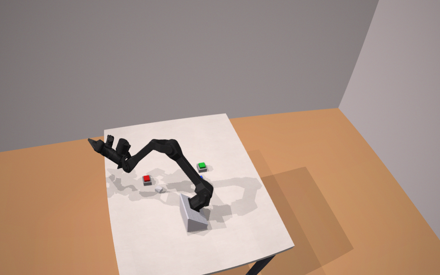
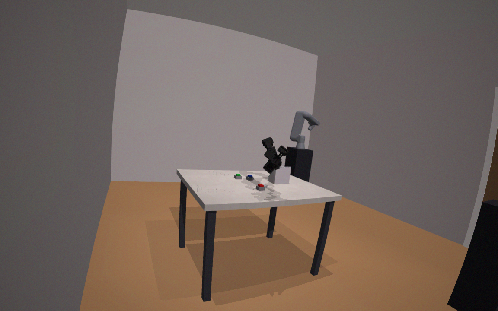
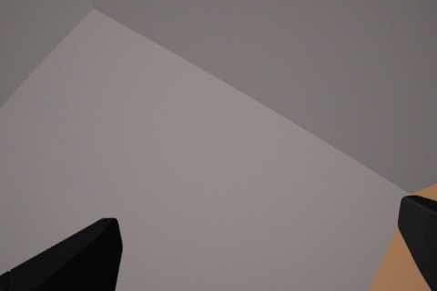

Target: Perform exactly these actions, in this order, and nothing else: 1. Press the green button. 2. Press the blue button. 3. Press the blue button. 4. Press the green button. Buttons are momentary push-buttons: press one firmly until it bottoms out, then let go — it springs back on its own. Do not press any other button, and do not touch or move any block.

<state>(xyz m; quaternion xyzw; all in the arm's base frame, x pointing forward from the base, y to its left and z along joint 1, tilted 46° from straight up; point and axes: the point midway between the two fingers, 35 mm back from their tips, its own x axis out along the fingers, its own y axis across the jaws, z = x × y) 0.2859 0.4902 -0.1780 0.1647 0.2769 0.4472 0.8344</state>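
The tool (image 1: pixel 99 142) hangs wide open, raised well apart from the green button (image 1: pixel 201 165).

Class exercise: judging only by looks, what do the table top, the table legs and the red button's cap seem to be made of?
Table top: pale off-white with faint mottling, matte; possibly stone-like laminate or painted board.
Table legs: dark, square-section, even and dull; probably painted metal, though wood is possible.
Red button: flat saturated red cap on a grey base, no grain; likely plastic.
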